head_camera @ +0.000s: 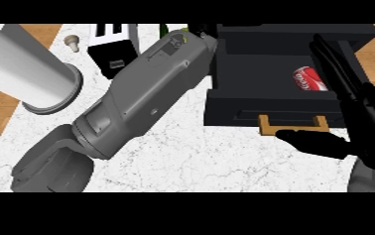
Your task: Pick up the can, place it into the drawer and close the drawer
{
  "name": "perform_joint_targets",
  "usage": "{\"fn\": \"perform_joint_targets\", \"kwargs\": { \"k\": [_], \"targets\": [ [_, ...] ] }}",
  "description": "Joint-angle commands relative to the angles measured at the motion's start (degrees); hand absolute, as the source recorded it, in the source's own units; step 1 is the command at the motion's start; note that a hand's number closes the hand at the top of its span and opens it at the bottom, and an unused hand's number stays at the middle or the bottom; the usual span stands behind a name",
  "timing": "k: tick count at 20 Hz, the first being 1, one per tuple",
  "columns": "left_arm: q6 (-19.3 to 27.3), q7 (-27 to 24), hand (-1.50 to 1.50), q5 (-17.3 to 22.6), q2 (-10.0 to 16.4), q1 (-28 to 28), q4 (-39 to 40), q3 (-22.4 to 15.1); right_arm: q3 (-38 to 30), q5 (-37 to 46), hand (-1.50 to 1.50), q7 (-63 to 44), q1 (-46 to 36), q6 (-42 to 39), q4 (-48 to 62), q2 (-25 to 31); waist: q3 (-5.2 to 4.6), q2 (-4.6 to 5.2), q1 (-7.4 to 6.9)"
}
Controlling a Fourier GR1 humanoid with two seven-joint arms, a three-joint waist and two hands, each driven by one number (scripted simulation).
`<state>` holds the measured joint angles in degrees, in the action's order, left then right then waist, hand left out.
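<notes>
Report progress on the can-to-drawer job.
Done: red cylindrical soda can lies inside the open black drawer. In hand: open right hand sits by the drawer's tan wooden handle, holding nothing. Remaining: push the drawer shut.

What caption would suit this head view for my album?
Red can lies in the open black drawer; the right hand is by its wooden handle.

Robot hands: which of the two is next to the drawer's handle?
The right robot hand, black, at the view's lower right, just beside the open drawer's tan handle. The left forearm ends at the drawer's far-left corner, away from it.
</notes>
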<state>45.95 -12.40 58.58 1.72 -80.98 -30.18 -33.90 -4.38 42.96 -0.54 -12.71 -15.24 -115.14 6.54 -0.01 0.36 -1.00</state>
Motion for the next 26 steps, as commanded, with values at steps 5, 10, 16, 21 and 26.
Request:
{"fn": "perform_joint_targets", "kwargs": {
  "k": [5,10,16,21,26],
  "targets": [
    [1.9,5.7,-1.5,-2.7,3.1,0.4,-4.5,-0.7,6.2,12.8,-1.5,4.7,-10.4,7.8,20.7,1.5,0.02,-0.29,-1.02],
    [-0.7,5.7,-1.5,-4.0,7.6,4.0,-6.0,-0.1,7.8,19.9,-1.5,6.3,-14.9,12.9,32.9,2.8,0.02,-0.02,-0.87],
    [3.9,10.6,-1.5,-6.1,10.4,6.7,-14.6,-1.3,5.3,23.4,-1.5,7.7,-20.2,22.1,49.7,2.0,0.05,-0.32,-1.58],
    [3.1,12.9,-1.5,-7.3,15.0,10.3,-20.5,-1.4,4.3,27.6,-1.5,6.7,-25.4,31.3,62.9,0.1,0.06,-0.17,-2.4],
    [-0.6,13.4,-1.5,-8.0,19.4,12.2,-21.7,0.9,2.4,29.7,-1.5,8.2,-27.9,39.6,71.7,0.8,0.07,0.1,-1.67]
  ]
}}
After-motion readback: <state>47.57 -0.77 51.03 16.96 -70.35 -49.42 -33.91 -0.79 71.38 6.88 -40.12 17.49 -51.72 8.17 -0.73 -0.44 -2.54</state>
